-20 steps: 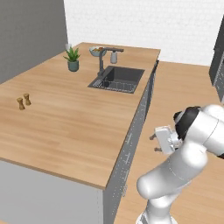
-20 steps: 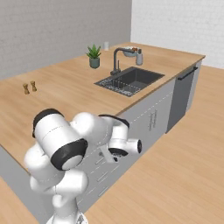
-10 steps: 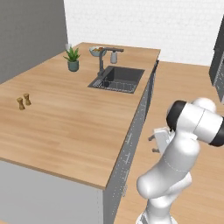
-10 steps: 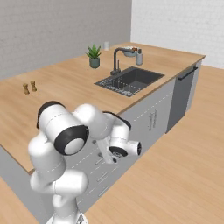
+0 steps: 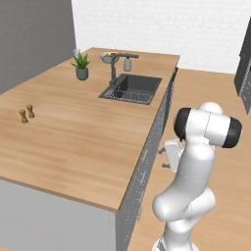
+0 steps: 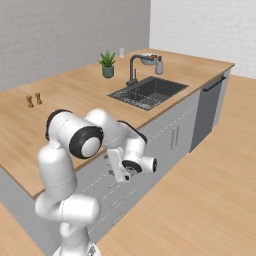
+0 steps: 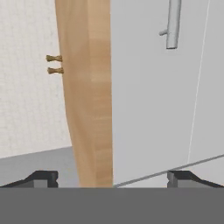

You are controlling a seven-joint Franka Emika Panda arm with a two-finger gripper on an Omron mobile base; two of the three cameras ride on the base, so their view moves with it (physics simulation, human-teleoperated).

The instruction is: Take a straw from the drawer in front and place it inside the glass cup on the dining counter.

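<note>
Drawer [image 7: 148,87] front shut, gripper [image 7: 113,177] spread wide before it, fruit bowl [image 5: 109,57] beside sink [image 5: 135,88]

Even, bright, diffuse light fills the rendered kitchen, with no glare. The counter [image 5: 73,132] shows soft shading and only faint shadows under the plant [image 5: 81,66]. Both base views look slightly soft and low in detail; the hand view is sharper, with flat tones.

A home kitchen: a large wood-plank island counter [image 5: 73,142] on grey cabinet fronts [image 6: 165,135] carries an inset dark sink [image 5: 132,88] with a tall faucet [image 5: 115,68]. A potted plant [image 5: 81,67], a fruit bowl [image 5: 108,57] and two small wooden shakers [image 5: 26,113] stand on it, before white brick walls [image 6: 65,35].
</note>
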